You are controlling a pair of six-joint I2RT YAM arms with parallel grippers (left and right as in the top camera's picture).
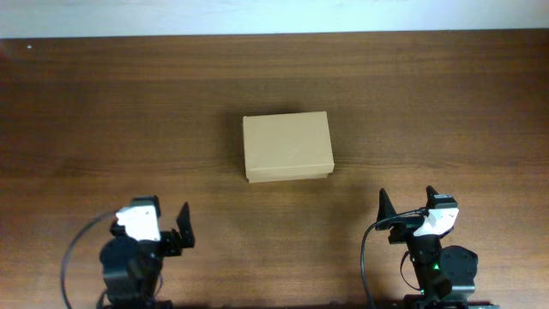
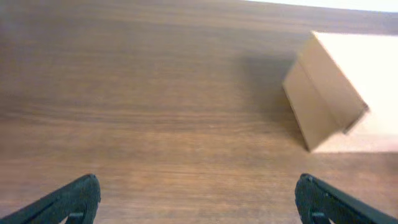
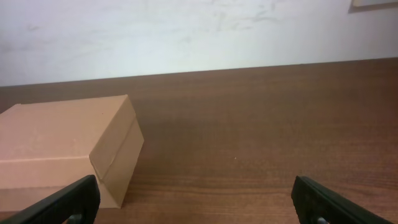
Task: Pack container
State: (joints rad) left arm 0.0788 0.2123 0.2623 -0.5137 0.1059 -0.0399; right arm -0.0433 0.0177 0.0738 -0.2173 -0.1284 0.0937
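The container [image 1: 286, 146] is a plain tan cardboard box with its flap lid shut, lying flat in the middle of the wooden table. It shows at the right edge of the left wrist view [image 2: 339, 93] and at the lower left of the right wrist view [image 3: 68, 149]. My left gripper [image 1: 169, 225] is open and empty near the front left, well short of the box; its fingers spread wide in its own view [image 2: 198, 199]. My right gripper [image 1: 407, 206] is open and empty near the front right; its view [image 3: 196, 199] shows bare table between the fingers.
The brown wooden table [image 1: 103, 112] runs to a pale wall along the far edge [image 3: 199, 37]. No other objects show on it.
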